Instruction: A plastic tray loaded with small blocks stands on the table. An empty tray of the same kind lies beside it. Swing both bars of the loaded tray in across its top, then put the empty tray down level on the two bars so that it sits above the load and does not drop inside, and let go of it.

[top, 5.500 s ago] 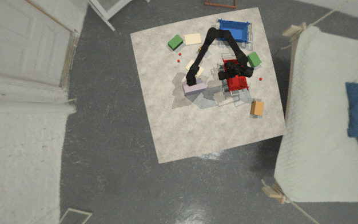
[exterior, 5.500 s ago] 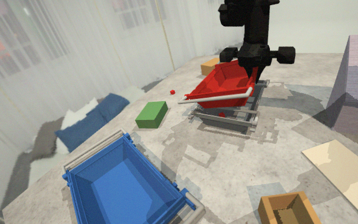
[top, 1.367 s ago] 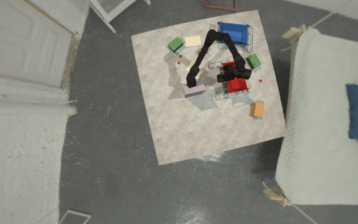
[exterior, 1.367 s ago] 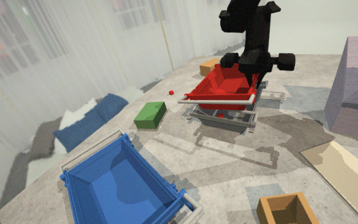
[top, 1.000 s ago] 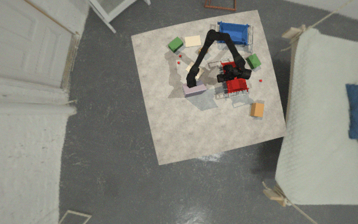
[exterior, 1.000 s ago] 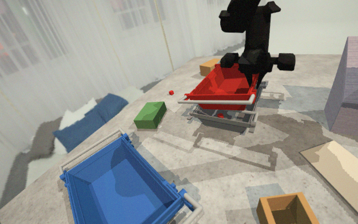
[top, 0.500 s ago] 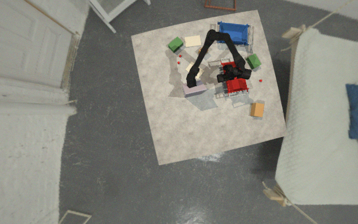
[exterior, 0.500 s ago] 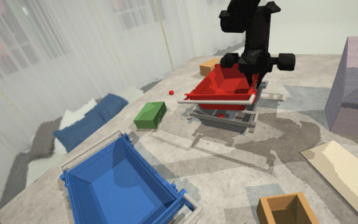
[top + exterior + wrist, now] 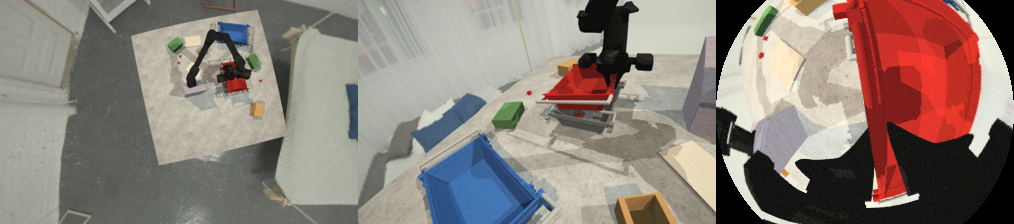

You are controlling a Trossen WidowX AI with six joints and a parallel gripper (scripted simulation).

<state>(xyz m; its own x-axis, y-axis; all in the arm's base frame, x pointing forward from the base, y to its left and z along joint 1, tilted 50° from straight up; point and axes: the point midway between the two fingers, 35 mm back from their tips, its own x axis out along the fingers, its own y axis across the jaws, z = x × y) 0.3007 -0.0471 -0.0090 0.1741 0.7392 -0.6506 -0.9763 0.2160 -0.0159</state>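
My gripper (image 9: 229,74) (image 9: 613,81) (image 9: 880,125) is shut on one long wall of the empty red tray (image 9: 238,85) (image 9: 581,83) (image 9: 916,63). It holds the red tray right over the grey loaded tray (image 9: 581,122). The grey tray shows only as a rim and wire bars under the red one, with a small red block (image 9: 578,115) inside. The red tray's own pale wire bar (image 9: 575,102) lies across its near end. I cannot tell whether the red tray touches the grey tray's bars.
A blue tray (image 9: 234,32) (image 9: 478,183) stands at the table's back edge. Green blocks (image 9: 175,44) (image 9: 253,61) (image 9: 508,114), an orange box (image 9: 257,110) (image 9: 568,66), a lilac box (image 9: 194,89) (image 9: 701,86) and a cream slab (image 9: 193,40) (image 9: 692,166) lie around. A loose red block (image 9: 260,80) (image 9: 529,92) lies nearby.
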